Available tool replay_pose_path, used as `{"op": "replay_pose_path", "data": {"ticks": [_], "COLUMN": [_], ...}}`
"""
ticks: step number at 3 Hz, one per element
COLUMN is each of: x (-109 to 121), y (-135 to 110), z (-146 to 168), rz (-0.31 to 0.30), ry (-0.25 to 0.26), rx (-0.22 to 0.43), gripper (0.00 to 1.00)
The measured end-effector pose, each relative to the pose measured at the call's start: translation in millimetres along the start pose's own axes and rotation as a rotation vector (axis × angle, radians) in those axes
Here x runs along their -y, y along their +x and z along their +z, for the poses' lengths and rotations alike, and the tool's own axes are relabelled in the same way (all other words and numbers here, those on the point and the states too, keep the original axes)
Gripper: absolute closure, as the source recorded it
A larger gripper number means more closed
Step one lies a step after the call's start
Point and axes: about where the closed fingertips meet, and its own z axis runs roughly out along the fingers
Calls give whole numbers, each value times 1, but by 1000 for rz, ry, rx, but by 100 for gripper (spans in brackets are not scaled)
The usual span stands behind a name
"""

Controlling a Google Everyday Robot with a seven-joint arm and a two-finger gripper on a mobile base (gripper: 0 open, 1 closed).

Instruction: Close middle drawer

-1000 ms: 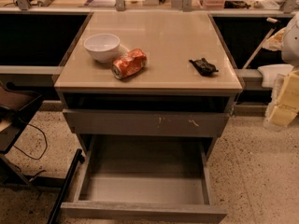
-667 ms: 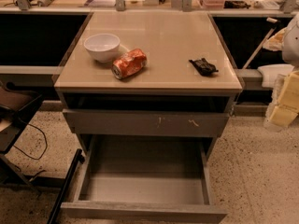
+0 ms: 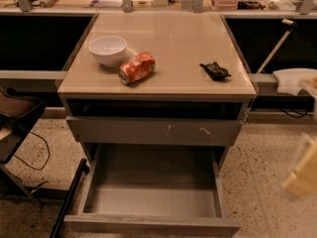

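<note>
Claw right of middle drawer, apart.

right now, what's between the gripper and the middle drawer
Only bare speckled floor. In the camera view the gripper hangs at the right edge, beside the pulled-out middle drawer, and no object sits in the gap.

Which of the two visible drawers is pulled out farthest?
The lower one, the middle drawer with the plain front: its grey inside is exposed, while the scratched drawer above is barely out. The hand is at the right edge, apart from it.
</note>
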Motion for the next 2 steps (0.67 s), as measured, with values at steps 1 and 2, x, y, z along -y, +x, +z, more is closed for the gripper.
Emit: {"op": "replay_pose_path", "data": {"ticks": [1,2], "x": [-69,-96], "y": [49,72], "z": [5,25], "rz": [151,187], "ry": [-31,-88], "rx": [-34,-78], "gripper": [0,0]}}
